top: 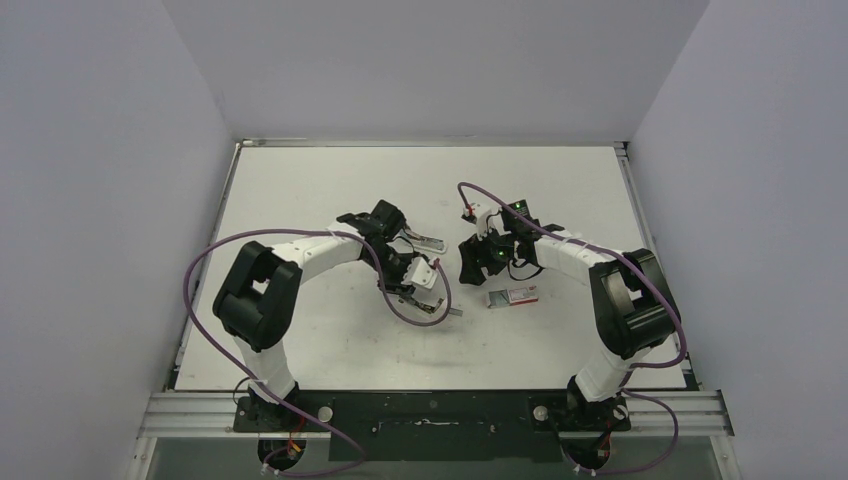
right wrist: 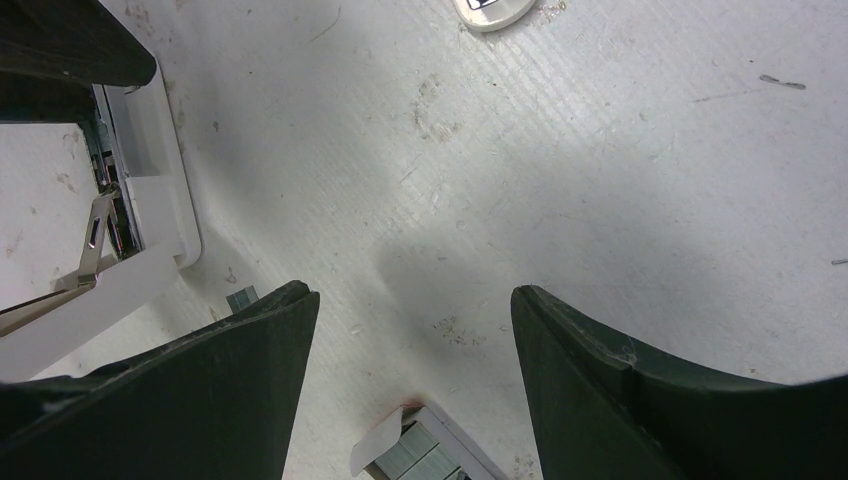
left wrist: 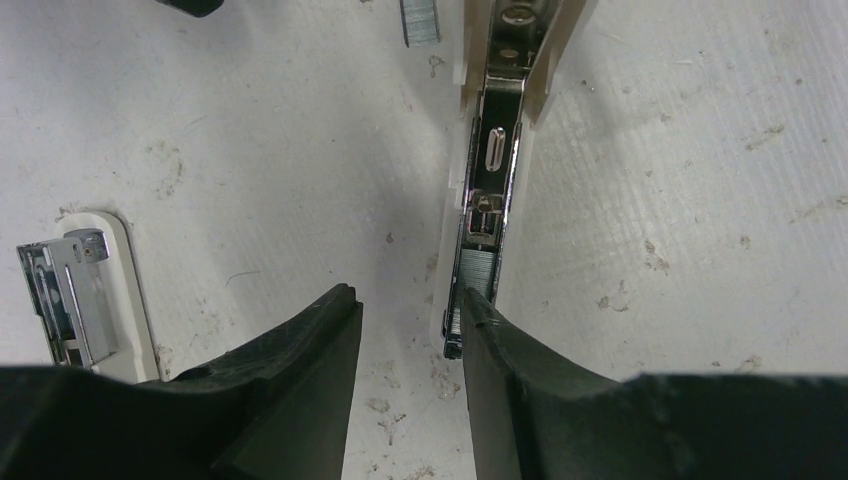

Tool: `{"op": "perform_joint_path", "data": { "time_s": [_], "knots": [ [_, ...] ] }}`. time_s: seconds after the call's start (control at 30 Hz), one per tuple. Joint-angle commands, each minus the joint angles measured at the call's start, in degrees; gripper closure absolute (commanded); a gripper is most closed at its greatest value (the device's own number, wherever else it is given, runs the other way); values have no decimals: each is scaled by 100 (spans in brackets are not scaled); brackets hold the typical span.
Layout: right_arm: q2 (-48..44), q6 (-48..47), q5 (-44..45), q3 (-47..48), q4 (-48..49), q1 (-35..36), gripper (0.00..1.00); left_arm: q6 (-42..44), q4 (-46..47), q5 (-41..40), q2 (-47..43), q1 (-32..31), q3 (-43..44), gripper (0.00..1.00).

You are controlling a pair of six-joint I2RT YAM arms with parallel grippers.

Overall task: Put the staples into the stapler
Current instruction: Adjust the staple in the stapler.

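The stapler (left wrist: 485, 200) lies opened on the table, and its metal channel shows a row of silvery staples (left wrist: 478, 272). My left gripper (left wrist: 410, 312) is open with the stapler's edge in the right side of its gap. Its right finger (left wrist: 520, 370) overlaps the near end of the channel. In the top view the left gripper (top: 412, 288) hangs over the stapler (top: 442, 308). My right gripper (right wrist: 415, 300) is open and empty over bare table. The open staple box (right wrist: 430, 455) lies under its near edge, with grey strips showing inside. It is the red-and-white box (top: 513, 296) in the top view, beside the right gripper (top: 472, 262).
A white piece with a metal bracket (left wrist: 75, 300) lies left of my left fingers. A loose staple strip (left wrist: 420, 20) rests beyond the stapler, also visible as a small strip (right wrist: 242, 296) by my right gripper's left finger. Grey walls enclose the table (top: 300, 340).
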Motion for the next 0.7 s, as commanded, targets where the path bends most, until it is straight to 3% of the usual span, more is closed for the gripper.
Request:
{"op": "perform_joint_path", "data": {
  "time_s": [0.0,0.23,0.5,0.67],
  "knots": [
    [77,-57,-123,228,113,-43,28,-156,-20,345,-206,99,300,61],
    [8,-55,-148,213,125,-48,28,-322,65,573,-475,225,188,60],
    [-360,-145,-299,167,146,-140,28,-813,915,489,-1149,387,-598,58],
    [-584,-269,-239,143,112,-145,28,-765,985,417,-1055,342,-616,58]
  ]
}}
